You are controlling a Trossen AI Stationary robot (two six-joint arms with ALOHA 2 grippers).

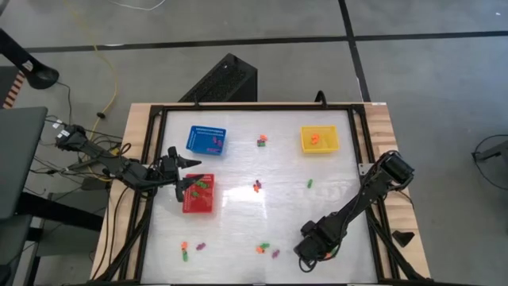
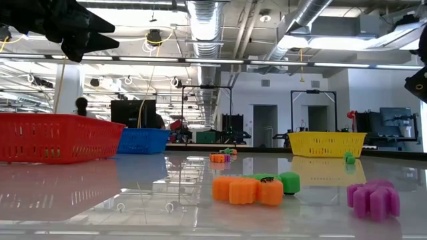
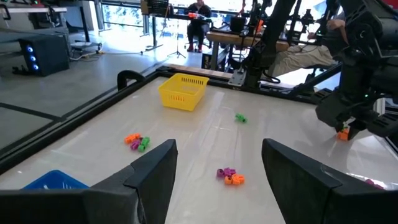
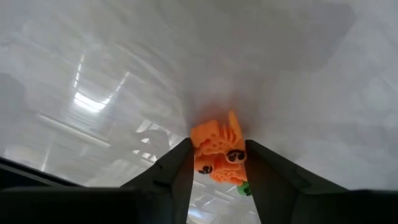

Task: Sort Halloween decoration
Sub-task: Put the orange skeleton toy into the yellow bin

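Small orange, green and purple Halloween trinkets lie scattered on the white table: a cluster [image 1: 256, 187] in the middle, another [image 1: 262, 141] farther back, and more along the near edge [image 1: 184, 250]. My right gripper [image 1: 305, 256] points steeply down near the table's near right edge and is closing on an orange pumpkin trinket [image 4: 217, 152]. My left gripper [image 1: 189, 170] hangs open and level above the red basket [image 1: 198, 199], holding nothing. My right gripper is closing its two fingers on two opposite sides of the orange pumpkin trinket, coming from above and slanting down. A small green piece [image 4: 244, 188] shows just under the trinket. I cannot tell whether the trinket rests on the table or hangs clear of it.
A blue basket [image 1: 206, 141] stands at the far left and a yellow basket [image 1: 319, 140], with an orange piece inside, at the far right. Orange, green and purple trinkets [image 2: 247, 190] lie close to the near edge. A black frame [image 1: 254, 109] borders the table.
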